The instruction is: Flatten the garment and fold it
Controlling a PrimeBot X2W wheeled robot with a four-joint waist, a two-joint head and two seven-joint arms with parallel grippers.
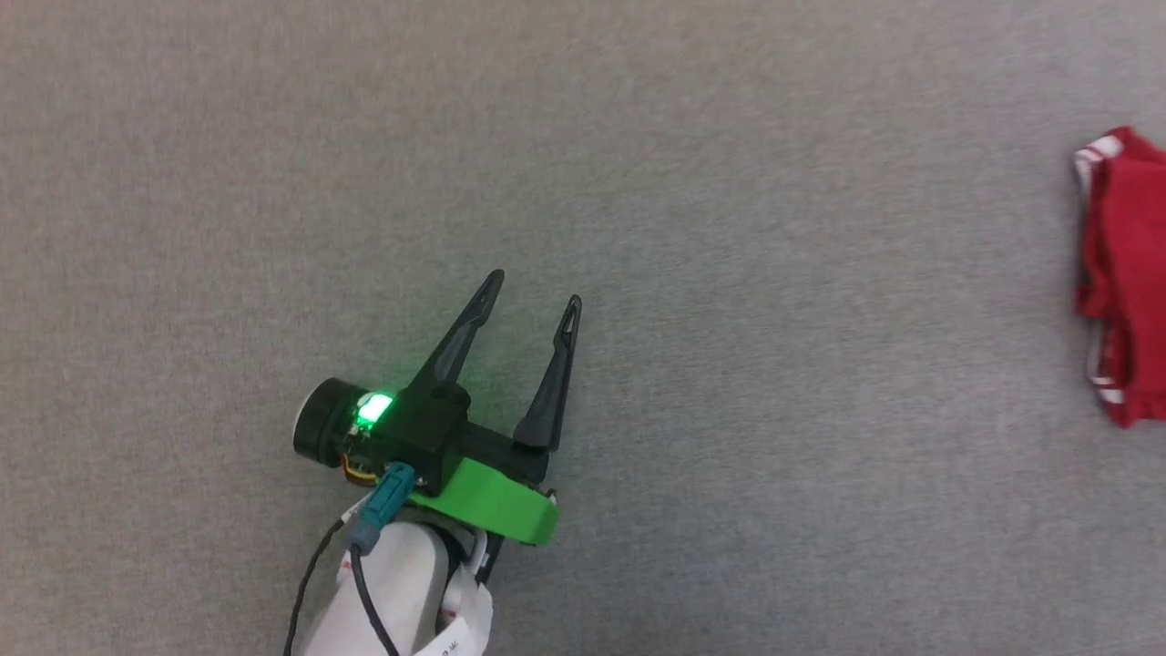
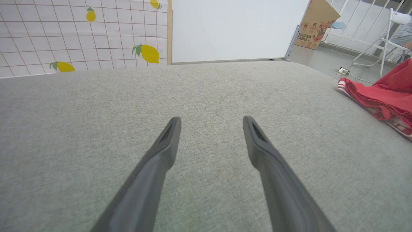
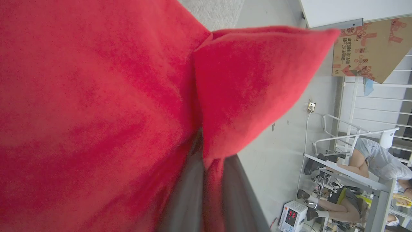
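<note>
The garment [image 1: 1125, 273] is a red jersey with red-and-white striped trim, bunched at the right edge of the grey fabric surface [image 1: 638, 182] in the head view. In the left wrist view the garment [image 2: 383, 96] lies at the far right, partly lifted. My left gripper [image 1: 533, 296] hovers open over bare fabric, far left of the garment, and the left gripper [image 2: 210, 124] has nothing between its fingers. In the right wrist view my right gripper [image 3: 206, 161] is shut on a fold of the garment [image 3: 96, 112], whose red cloth drapes over the fingers and hides their tips.
Beyond the surface's far edge stand a lemon-patterned tiled wall [image 2: 80, 32], a white board [image 2: 231, 29], a cardboard box [image 2: 317, 24] and a white chair [image 2: 386, 42]. People [image 3: 363, 161] sit by a white frame, near a small device with a red display [image 3: 291, 216].
</note>
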